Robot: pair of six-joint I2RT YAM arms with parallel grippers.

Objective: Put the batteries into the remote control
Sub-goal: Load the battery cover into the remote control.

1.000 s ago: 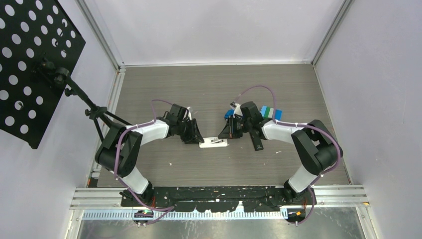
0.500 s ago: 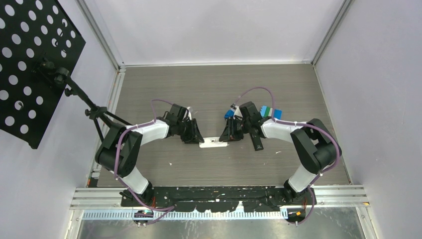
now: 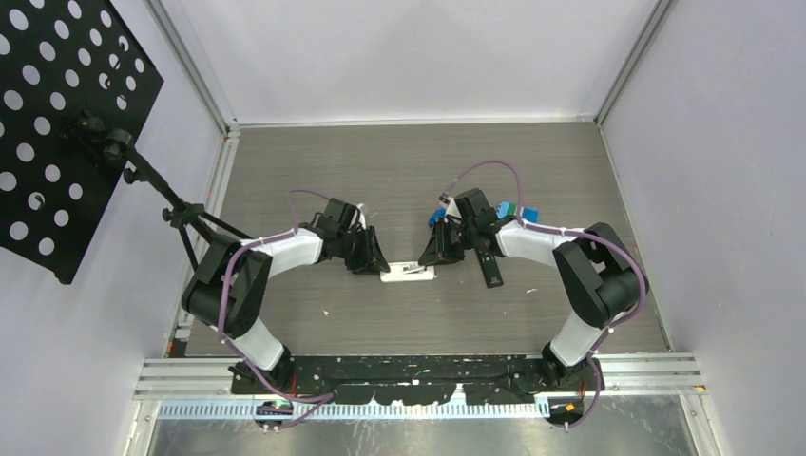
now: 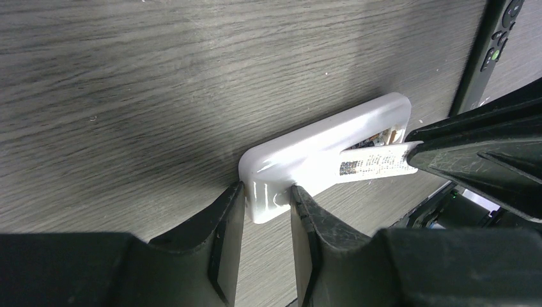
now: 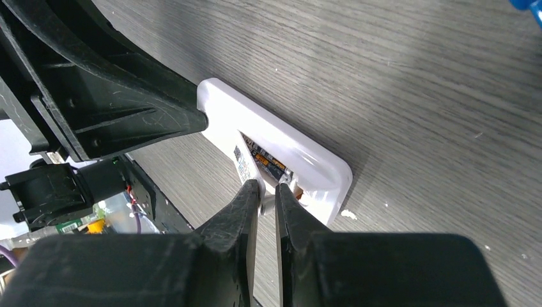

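Note:
A white remote (image 3: 407, 274) lies back-up on the table, with its battery bay open at its right end. My left gripper (image 3: 376, 265) is shut on its left end (image 4: 271, 185). My right gripper (image 3: 431, 258) is shut on a thin white cover piece with a printed label (image 5: 245, 164), tilted up along the open bay. Dark batteries with orange ends (image 5: 268, 164) lie inside the bay. The cover piece also shows in the left wrist view (image 4: 377, 162), running into my right gripper's fingers (image 4: 486, 150).
A black remote (image 3: 490, 270) lies just right of the white one, and shows in the left wrist view (image 4: 495, 38). A blue object (image 3: 437, 217) and a coloured block (image 3: 521, 212) sit behind my right arm. A black stand (image 3: 176, 204) is at far left.
My right wrist has tilted slightly. The white remote and my left arm have not moved.

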